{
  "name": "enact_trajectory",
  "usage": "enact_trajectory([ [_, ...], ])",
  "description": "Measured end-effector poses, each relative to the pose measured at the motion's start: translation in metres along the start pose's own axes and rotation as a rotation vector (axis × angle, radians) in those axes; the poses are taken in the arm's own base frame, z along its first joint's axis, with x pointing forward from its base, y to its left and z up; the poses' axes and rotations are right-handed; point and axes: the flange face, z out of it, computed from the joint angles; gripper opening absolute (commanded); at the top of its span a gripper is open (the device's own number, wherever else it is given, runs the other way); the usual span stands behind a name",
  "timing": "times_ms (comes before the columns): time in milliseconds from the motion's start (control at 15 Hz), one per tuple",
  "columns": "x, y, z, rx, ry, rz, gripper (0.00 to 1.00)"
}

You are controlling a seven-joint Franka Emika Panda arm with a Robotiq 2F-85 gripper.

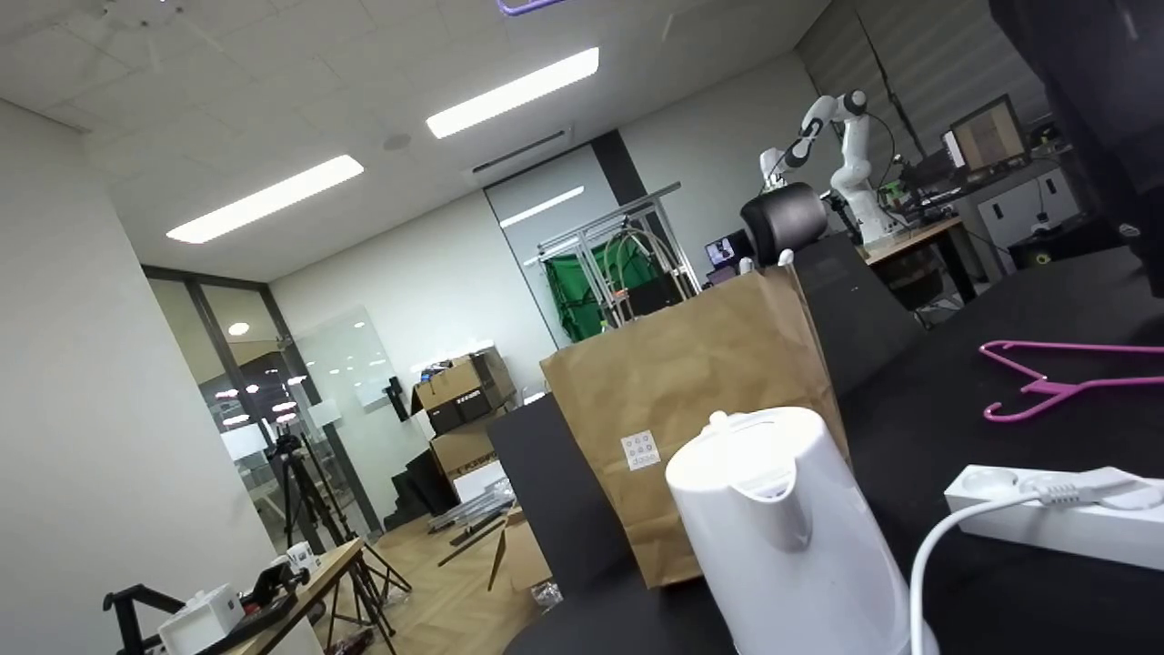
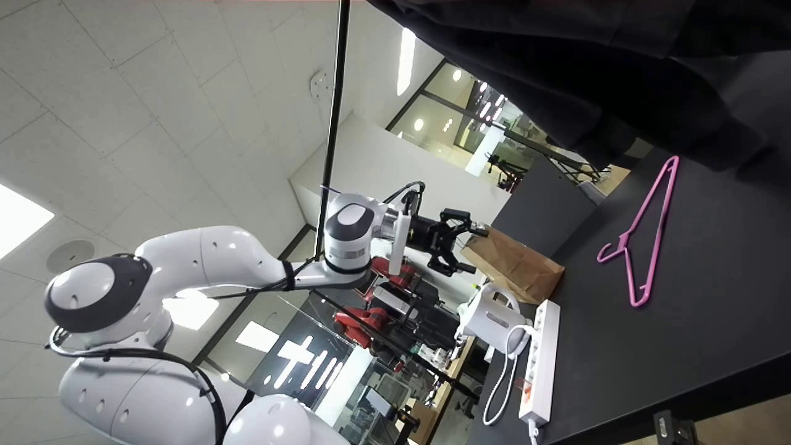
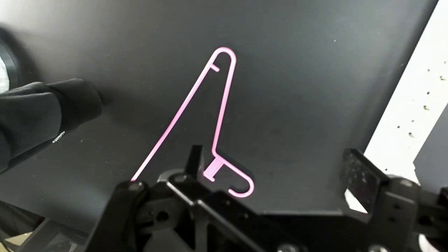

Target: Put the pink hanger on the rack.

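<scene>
Hanger (image 3: 222,108), pink, lies ungrasped on the tabletop (image 3: 297,87), mid-frame in the wrist view. Your tool (image 2: 473,250) is spread, empty and well apart from it. Pickup appears not yet done; you have grasping, lifting and hanging left. Rack: not identifiable.

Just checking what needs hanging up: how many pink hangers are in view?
1: the pink hanger lies on the black table, near the white power strip; dark clothing may hide others.

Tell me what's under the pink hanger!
The pink hanger lies on the dark tabletop, which shows through its outline in an exterior view. Whatever is directly beneath its thin bars is covered, so I can't see that.
</scene>
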Motion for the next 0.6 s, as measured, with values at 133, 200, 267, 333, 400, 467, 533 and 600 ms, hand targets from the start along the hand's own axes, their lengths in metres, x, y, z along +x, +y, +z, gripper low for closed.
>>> enact_trajectory([
  [133, 0.023, 0.030, 0.019, 0.023, -0.014, 0.034, 1.00],
  [200, 0.034, 0.045, 0.029, 0.044, -0.018, 0.057, 1.00],
  [267, 0.045, 0.060, 0.039, 0.068, -0.019, 0.081, 1.00],
  [333, 0.055, 0.070, 0.052, 0.095, -0.024, 0.105, 1.00],
  [400, 0.062, 0.074, 0.067, 0.132, -0.048, 0.125, 1.00],
  [467, 0.068, 0.076, 0.081, 0.160, -0.072, 0.134, 1.00],
  [533, 0.073, 0.076, 0.091, 0.172, -0.086, 0.138, 1.00],
  [600, 0.076, 0.076, 0.096, 0.176, -0.094, 0.139, 1.00],
])
